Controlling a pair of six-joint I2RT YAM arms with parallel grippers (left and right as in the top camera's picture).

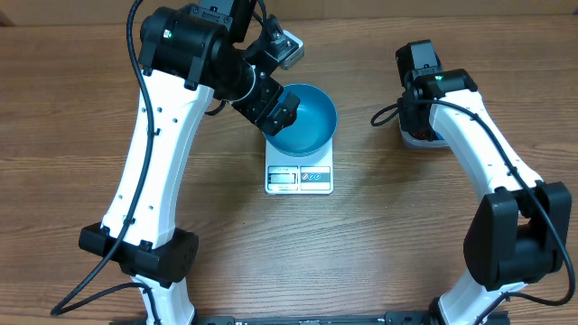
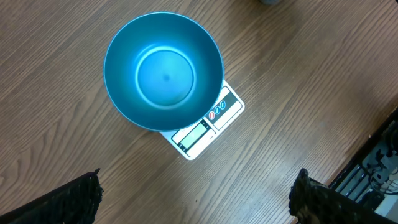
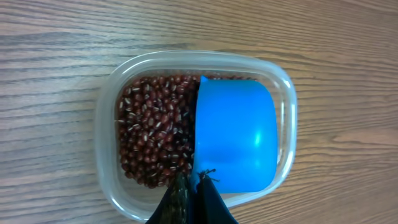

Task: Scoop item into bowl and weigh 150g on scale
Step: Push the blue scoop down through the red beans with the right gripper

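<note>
The bright blue bowl (image 1: 309, 119) (image 2: 163, 71) stands empty on the white scale (image 1: 299, 178) (image 2: 208, 127), whose display strip shows at the near edge. My left gripper (image 2: 196, 199) (image 1: 275, 106) hangs open above the bowl, with nothing between its fingers. The red-brown beans (image 3: 152, 134) fill the left part of a clear plastic tub (image 3: 107, 124) (image 1: 420, 138). A blue scoop (image 3: 236, 134) lies in the tub's right half. My right gripper (image 3: 194, 180) is shut on the scoop's handle, a thin strip of blue showing between the fingers.
The wooden table (image 1: 379, 235) spreads all round the scale and tub. Dark cables and frame parts (image 2: 373, 168) show at the right edge of the left wrist view. The tub sits about a hand's width right of the scale.
</note>
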